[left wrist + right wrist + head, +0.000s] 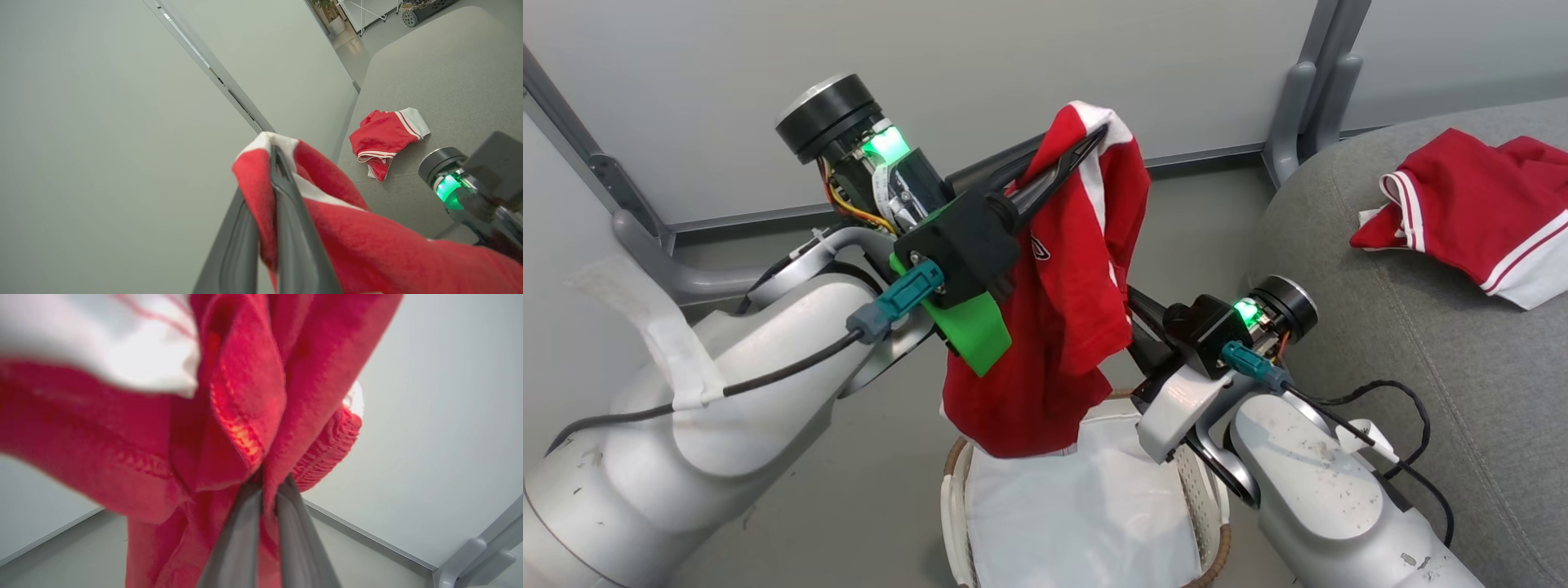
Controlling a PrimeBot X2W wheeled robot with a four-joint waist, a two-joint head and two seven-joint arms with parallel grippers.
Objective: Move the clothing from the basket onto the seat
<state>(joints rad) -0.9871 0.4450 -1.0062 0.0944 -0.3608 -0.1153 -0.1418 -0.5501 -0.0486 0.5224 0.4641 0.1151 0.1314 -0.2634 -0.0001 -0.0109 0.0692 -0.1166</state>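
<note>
1. Left claw (1086,143), upper centre of head view, is clamped on a white-trimmed edge of the bright red fabric sports garment (1062,327). In the left wrist view the cloth is pinched between both dark fingers (294,237).
2. Right claw (271,486) is closed on a lower fold of the same garment. In the right wrist view red cloth bunches right at the tips; in the head view its fingers run behind the cloth at centre frame.
3. The garment hangs between the two claws, above the oval white perforated plastic basket with brown woven-look rim (1219,545) at bottom centre. The hem overlaps the basket's far rim in frame — cannot tell if it touches.
4. White liner sheet (1078,506) lies inside the basket.
5. Second red garment with white stripe trim (1470,204) lies crumpled on the large grey fabric seat cushion (1421,367), upper right of head view — it is well apart from the basket.
6. That same piece sits right of centre in the left wrist view (384,139), flat on the cushion.
</note>
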